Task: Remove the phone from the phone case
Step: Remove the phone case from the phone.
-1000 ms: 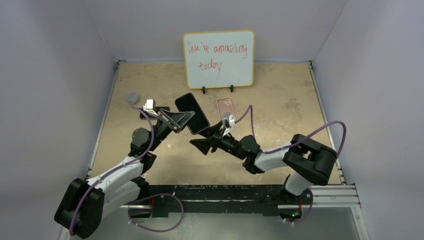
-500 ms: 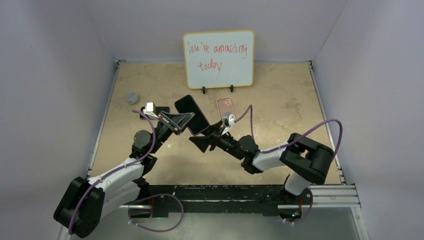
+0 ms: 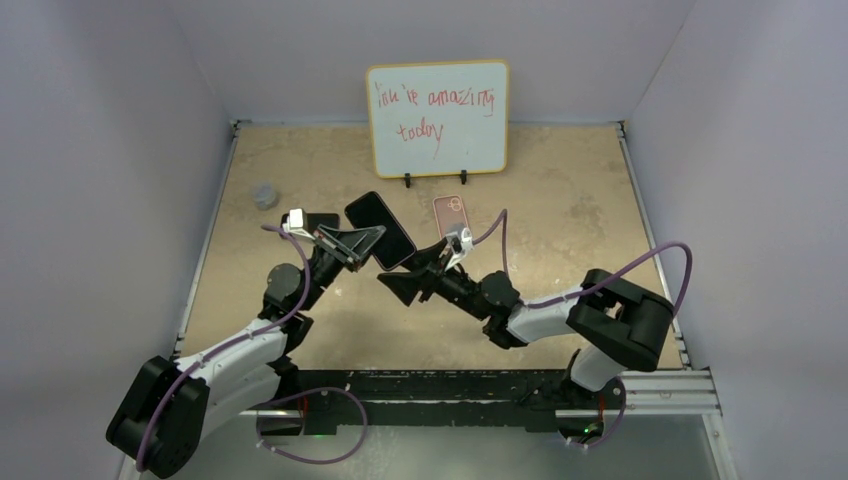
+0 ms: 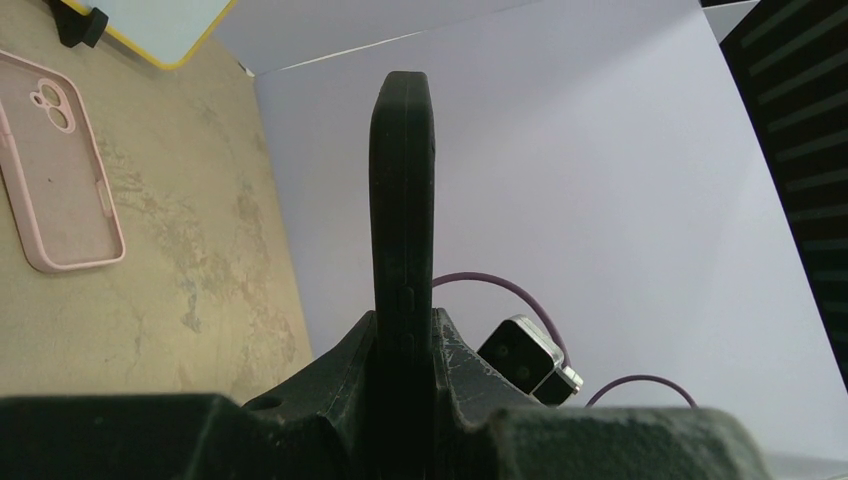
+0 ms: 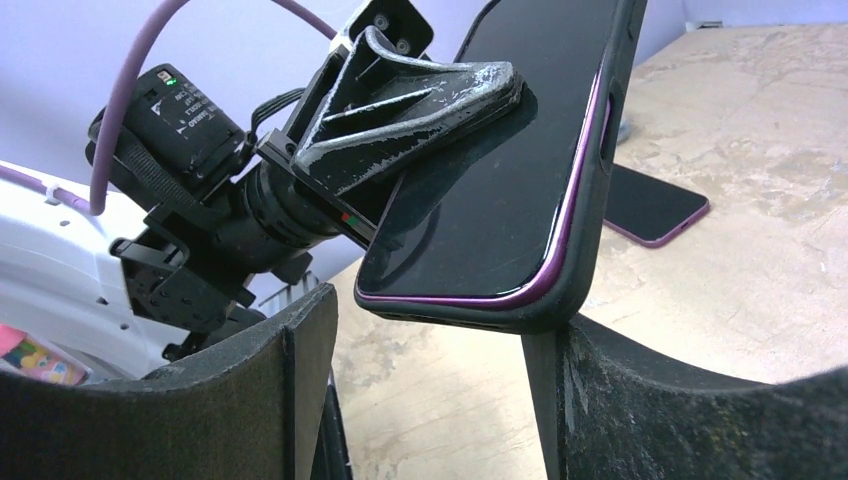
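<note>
Pale walls enclose a mottled tan worktop (image 3: 560, 200). A whiteboard (image 3: 437, 117) with red handwriting stands at the far edge, and a small grey object (image 3: 264, 194) lies near the left wall.

Item 1, task object. The phone (image 3: 380, 230) is held clear of the worktop, left of centre, with its dark screen facing up and toward the right arm. It is seated in the black case (image 5: 600, 150). A purple rim shows along the inside of the case edge in the right wrist view. From the left wrist view the cased phone appears edge-on and upright.

Item 2, left claw (image 3: 362, 240). It is closed on the cased phone, with one finger (image 5: 410, 95) flat on the screen and the other behind the case. Both fingers show white scuffing.

Item 3, right claw (image 3: 400, 285). The jaws stand apart and grip nothing. It is held high, just beside the lower end of the phone, which hangs over the gap between the jaws in the right wrist view. Whether either finger touches the case cannot be told.

Item 4, other objects. An empty pink case (image 3: 450, 212) lies flat, inside up, in front of the whiteboard and well apart from the held phone. A second handset (image 5: 655, 205) with a purple edge lies flat on the worktop beyond the held phone.
</note>
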You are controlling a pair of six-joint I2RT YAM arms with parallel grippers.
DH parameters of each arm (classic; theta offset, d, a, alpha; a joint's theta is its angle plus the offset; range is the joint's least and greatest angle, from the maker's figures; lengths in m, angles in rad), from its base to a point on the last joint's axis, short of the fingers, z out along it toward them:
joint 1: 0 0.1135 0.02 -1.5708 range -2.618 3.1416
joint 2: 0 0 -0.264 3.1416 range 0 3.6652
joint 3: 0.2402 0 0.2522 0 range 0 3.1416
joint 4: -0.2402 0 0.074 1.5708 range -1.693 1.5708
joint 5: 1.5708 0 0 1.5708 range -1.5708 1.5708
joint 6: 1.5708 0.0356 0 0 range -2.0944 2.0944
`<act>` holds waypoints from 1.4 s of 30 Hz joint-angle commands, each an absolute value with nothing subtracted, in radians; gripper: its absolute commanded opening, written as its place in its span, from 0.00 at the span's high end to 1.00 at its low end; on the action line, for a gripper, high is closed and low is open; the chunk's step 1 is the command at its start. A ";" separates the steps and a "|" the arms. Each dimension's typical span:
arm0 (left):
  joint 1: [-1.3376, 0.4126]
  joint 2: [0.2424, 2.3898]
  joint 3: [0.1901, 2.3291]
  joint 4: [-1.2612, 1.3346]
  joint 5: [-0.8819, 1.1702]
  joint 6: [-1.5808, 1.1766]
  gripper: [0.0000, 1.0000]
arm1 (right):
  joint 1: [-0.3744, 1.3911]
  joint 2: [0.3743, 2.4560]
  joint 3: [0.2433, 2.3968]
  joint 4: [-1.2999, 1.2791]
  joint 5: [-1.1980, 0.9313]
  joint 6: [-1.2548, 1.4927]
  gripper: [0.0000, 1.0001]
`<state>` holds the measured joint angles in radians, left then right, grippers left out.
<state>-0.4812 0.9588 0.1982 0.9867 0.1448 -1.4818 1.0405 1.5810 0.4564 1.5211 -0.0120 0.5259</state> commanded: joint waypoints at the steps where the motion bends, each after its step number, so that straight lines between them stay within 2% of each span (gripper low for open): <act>1: -0.488 0.939 0.207 1.120 0.127 -1.499 1.00 | 1.047 1.553 0.481 1.825 0.024 0.544 0.31; 5: -0.488 0.938 0.209 1.123 0.133 -1.500 1.00 | 1.046 1.555 0.483 1.824 0.050 0.549 0.33; 10: -0.489 0.937 0.213 1.120 0.144 -1.502 1.00 | 1.046 1.560 0.485 1.825 0.063 0.555 0.41; 22: -0.492 0.923 0.234 1.083 0.220 -1.552 1.00 | 1.046 1.578 0.461 1.801 0.093 0.494 0.79; 25: -0.492 0.918 0.229 1.085 0.246 -1.565 1.00 | 1.043 1.575 0.454 1.788 0.101 0.494 0.86; 29: -0.492 0.914 0.233 1.087 0.284 -1.574 1.00 | 1.033 1.560 0.436 1.779 0.150 0.521 0.91; 32: -0.492 0.905 0.234 1.072 0.311 -1.565 1.00 | 1.005 1.553 0.425 1.764 0.147 0.559 0.91; 34: -0.492 0.892 0.225 1.047 0.305 -1.557 1.00 | 1.000 1.545 0.427 1.745 0.116 0.557 0.88; 39: -0.492 0.887 0.229 1.042 0.285 -1.508 1.00 | 0.997 1.512 0.411 1.696 0.017 0.545 0.62; 42: -0.491 0.898 0.231 1.054 0.268 -1.487 1.00 | 0.986 1.481 0.365 1.677 0.028 0.565 0.51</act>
<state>-0.4881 0.9012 0.1982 0.9852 0.2829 -1.5242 0.9913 1.5444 0.4068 1.5192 0.0540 0.5514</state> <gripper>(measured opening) 0.178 0.430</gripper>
